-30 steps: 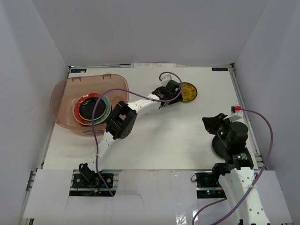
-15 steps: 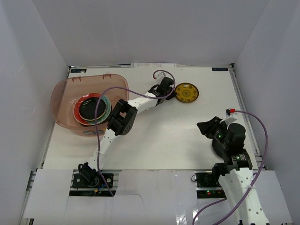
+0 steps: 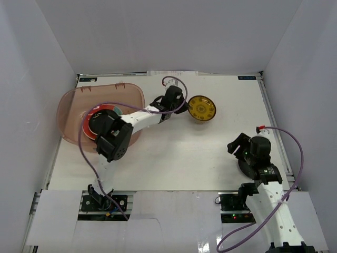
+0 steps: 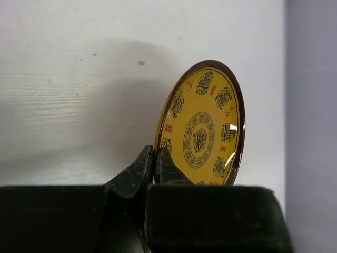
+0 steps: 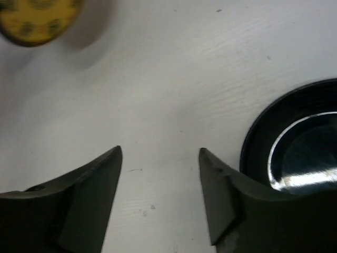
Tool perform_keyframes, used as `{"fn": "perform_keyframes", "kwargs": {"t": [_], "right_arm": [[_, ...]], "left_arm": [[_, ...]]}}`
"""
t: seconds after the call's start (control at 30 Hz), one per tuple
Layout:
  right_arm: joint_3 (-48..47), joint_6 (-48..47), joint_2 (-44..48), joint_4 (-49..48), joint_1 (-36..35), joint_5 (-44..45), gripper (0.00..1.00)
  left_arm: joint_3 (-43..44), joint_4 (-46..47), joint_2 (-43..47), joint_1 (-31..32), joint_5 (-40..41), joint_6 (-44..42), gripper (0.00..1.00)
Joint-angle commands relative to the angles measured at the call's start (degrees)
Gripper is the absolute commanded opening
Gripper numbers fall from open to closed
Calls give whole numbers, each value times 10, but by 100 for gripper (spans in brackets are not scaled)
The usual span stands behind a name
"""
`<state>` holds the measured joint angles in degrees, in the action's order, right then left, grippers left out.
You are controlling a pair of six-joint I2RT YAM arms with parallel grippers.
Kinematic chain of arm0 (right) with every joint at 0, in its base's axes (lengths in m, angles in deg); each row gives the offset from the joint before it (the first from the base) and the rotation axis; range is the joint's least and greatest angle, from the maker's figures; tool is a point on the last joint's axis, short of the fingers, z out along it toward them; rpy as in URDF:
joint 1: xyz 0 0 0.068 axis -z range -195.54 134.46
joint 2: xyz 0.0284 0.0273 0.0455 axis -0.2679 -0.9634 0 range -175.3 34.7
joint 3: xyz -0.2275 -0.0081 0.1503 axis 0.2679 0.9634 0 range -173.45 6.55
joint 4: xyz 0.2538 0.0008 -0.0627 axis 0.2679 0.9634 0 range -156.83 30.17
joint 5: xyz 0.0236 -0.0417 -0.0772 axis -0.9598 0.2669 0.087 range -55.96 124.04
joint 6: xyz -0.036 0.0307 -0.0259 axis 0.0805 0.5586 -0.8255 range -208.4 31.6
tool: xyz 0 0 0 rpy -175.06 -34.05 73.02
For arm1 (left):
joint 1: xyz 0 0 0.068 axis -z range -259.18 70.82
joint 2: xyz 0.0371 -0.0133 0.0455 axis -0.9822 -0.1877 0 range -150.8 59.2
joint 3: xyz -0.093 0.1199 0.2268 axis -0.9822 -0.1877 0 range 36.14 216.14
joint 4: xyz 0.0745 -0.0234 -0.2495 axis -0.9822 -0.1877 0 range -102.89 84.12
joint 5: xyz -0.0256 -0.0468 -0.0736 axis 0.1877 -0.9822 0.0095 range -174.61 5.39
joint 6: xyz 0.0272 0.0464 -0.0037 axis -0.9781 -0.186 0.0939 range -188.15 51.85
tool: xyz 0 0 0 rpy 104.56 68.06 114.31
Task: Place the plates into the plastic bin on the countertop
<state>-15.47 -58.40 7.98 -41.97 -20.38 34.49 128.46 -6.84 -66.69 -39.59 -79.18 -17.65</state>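
Note:
My left gripper [image 3: 185,104] [image 4: 154,151] is shut on the near rim of a yellow-brown patterned plate [image 3: 202,108] [image 4: 202,126]. The plate is tilted up off the white countertop [image 3: 210,142], right of the plastic bin [image 3: 71,103]. In the bin lies a red-and-teal plate [image 3: 90,117] with a glossy black plate [image 3: 97,123] stacked on it, partly hidden by my left arm. At the right, my right gripper [image 3: 234,144] [image 5: 160,153] stands open over bare countertop. Just beside its right finger lies another glossy black plate [image 5: 295,142] [image 3: 246,165], mostly under that arm in the top view.
The left arm's elbow hangs over the bin's near right corner. Metal rails [image 3: 274,126] run along the countertop's edges, with white walls close around. The yellow plate [image 5: 37,18] shows blurred at the top left of the right wrist view.
My left gripper has shut on the yellow plate's rim and carried it a little to the left, its elbow swinging over the bin. My right gripper has opened and drawn back.

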Motion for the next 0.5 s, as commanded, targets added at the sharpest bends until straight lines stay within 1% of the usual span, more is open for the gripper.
{"fn": "perform_keyframes", "kwargs": {"t": [0.0,0.07,0.1,0.17,0.2,0.27,0.3,0.33,0.37,0.47], "right_arm": [[-28,17,-27,24,-1,122,70],[-36,18,-46,27,-1,145,77],[-41,23,-69,42,-1,172,79],[-53,36,-93,64,-1,206,80],[-65,48,-110,83,-1,240,80],[-75,52,-133,88,-1,284,80],[-81,43,-144,86,-1,288,79],[-86,39,-162,90,-1,290,78],[-90,38,-201,98,-1,287,74],[-91,28,-251,99,-2,269,68]], "left_arm": [[-47,74,240,-2,-8,-74,0],[-63,40,290,-4,-11,-96,0],[-64,27,329,-7,-15,-98,0],[-90,17,370,-14,-21,-99,0],[-103,17,409,-19,-18,-100,0],[-142,13,446,-36,-28,-91,0],[-153,13,462,-42,-32,-83,0],[-164,13,493,-47,-36,-81,0],[-184,10,506,-57,-43,-80,0],[-206,-17,564,-71,-36,-82,0]]}}
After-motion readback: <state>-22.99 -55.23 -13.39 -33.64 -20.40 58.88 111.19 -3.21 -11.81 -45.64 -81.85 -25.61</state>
